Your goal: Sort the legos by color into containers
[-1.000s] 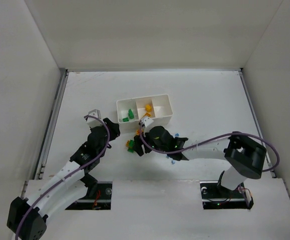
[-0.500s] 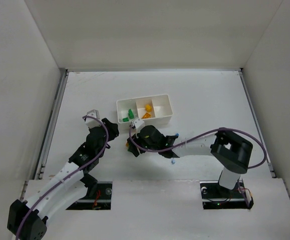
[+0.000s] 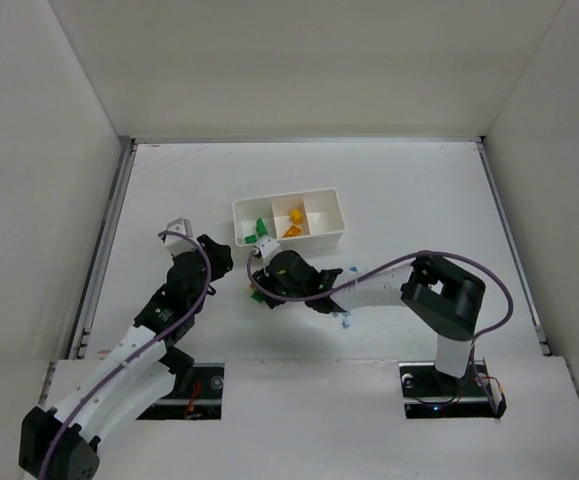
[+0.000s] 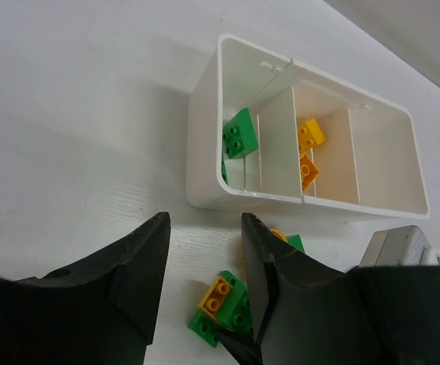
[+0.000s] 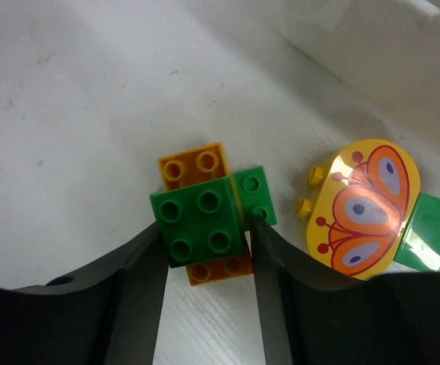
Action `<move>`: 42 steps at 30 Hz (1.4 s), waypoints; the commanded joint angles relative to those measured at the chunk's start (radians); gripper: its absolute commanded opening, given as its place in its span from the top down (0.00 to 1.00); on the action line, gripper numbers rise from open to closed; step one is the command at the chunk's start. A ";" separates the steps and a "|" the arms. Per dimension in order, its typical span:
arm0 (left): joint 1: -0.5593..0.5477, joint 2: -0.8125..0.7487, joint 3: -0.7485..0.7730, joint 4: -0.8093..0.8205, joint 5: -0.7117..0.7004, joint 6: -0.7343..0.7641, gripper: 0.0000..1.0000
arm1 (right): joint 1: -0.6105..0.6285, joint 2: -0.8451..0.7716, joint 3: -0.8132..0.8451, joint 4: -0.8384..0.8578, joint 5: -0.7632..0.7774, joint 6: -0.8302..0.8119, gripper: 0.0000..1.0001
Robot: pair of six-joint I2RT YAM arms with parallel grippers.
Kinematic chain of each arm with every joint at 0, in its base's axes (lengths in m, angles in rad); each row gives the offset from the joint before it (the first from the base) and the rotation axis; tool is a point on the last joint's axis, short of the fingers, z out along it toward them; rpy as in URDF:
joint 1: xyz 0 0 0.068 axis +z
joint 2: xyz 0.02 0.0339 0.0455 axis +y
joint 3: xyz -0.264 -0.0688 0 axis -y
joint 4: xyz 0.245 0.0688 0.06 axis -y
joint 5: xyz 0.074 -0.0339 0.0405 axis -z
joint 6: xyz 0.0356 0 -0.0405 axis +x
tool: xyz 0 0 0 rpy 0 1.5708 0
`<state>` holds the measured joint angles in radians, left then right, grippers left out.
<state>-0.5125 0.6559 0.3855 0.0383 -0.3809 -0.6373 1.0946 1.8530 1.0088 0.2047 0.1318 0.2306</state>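
One white rectangular plastic tray point(image 4: 204, 152) with three square compartments stood in the upper centre of the left wrist view. Its left compartment held two green bricks point(image 4: 240, 133), the second half hidden behind the wall. The middle compartment held two yellow-orange bricks point(image 4: 308, 137).

On the white desk point(image 3: 419, 190), just below the tray, lay one stacked cluster of green and yellow-orange bricks point(image 5: 197, 205). Beside it was one rounded yellow piece printed with a butterfly point(image 5: 364, 205), joined to a single green block point(image 5: 431, 232). At least three tiny pale blue bricks point(image 3: 346, 321) lay near the right arm, at the lower centre of the overhead view. Plain white walls point(image 3: 269, 70) closed the desk in on three sides.

The right gripper point(image 5: 204, 228) had its jaws pressed against both sides of the cluster's top green brick, with the cluster resting on the desk. The left gripper point(image 4: 204, 224) held its jaws partly apart with nothing between them, above bare desk in front of the tray's left end.

From overhead the right wrist covered that grip. Only the right wrist view showed the butterfly print, and only the overhead view showed the blue bricks.
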 commanded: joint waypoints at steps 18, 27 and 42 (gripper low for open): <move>-0.027 -0.042 0.076 -0.067 0.023 -0.010 0.58 | 0.004 -0.221 -0.042 0.035 0.037 0.067 0.73; -0.166 -0.027 0.185 -0.017 0.028 0.008 0.56 | -0.086 -0.426 -0.104 0.022 -0.023 0.128 0.73; -0.317 0.195 0.225 0.170 0.028 0.045 0.59 | -0.209 -0.541 -0.220 0.147 -0.113 0.191 0.73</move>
<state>-0.8177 0.8349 0.5537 0.1314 -0.3500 -0.6109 0.9085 1.3624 0.8032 0.2420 0.0475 0.3908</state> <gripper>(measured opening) 0.414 0.437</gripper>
